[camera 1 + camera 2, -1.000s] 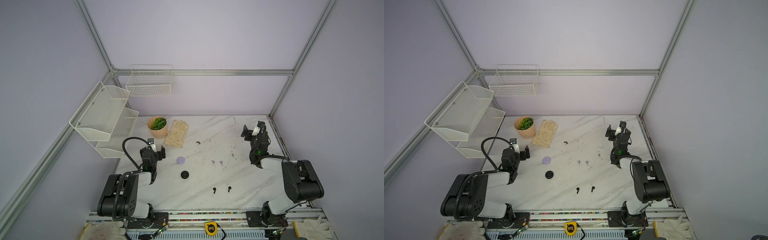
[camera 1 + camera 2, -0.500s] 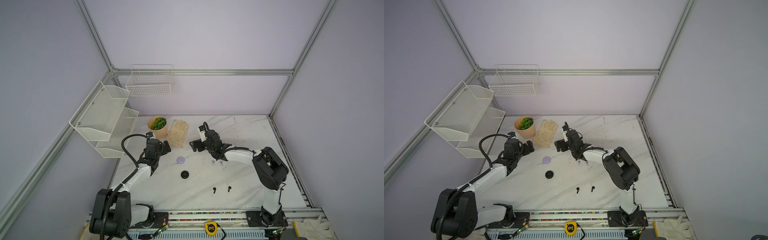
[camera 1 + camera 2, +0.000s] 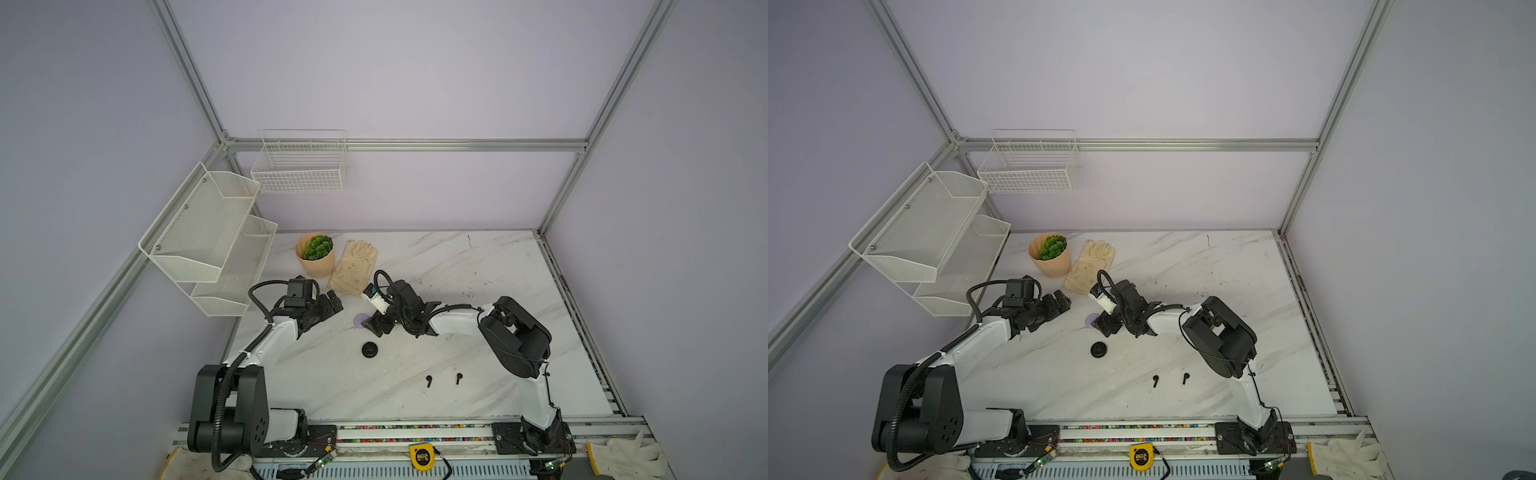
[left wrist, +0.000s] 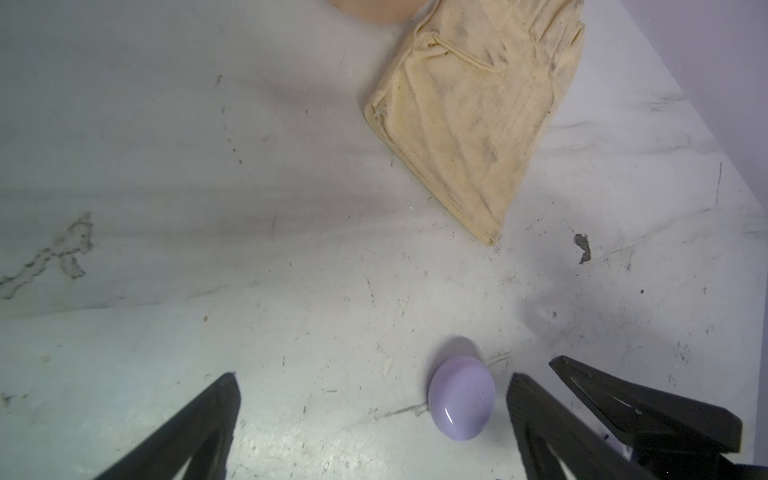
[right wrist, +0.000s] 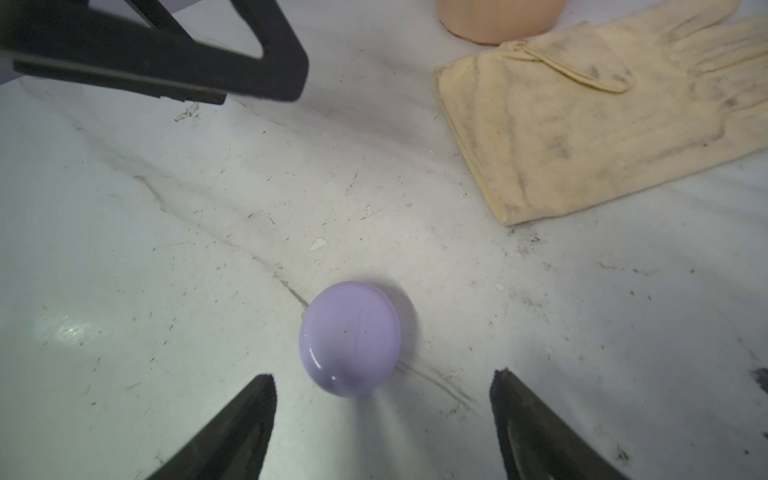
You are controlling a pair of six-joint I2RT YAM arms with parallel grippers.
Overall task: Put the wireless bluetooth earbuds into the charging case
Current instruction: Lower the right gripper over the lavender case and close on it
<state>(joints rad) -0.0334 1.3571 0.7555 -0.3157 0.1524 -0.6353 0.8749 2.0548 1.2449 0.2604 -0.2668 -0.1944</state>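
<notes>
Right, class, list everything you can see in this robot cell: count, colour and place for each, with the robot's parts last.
Glossy round lilac charging case: one, lilac, closed, mid-table.
Round black charging case: one, black, just in front of it.
Small stemmed black earbuds: two, black, front of table.
Peach plant pot with green succulent: one, back left.
Soiled cream fabric glove: one, beside the pot.
White mesh two-tier shelf: one, left wall.
White wire basket: one, back wall.
Yellow tape measure: one, front rail.
White marble-patterned table: one, under everything.
Left gripper: one, black, open, near the lilac case.
Right gripper: one, black, open, just to the right of it.
</notes>
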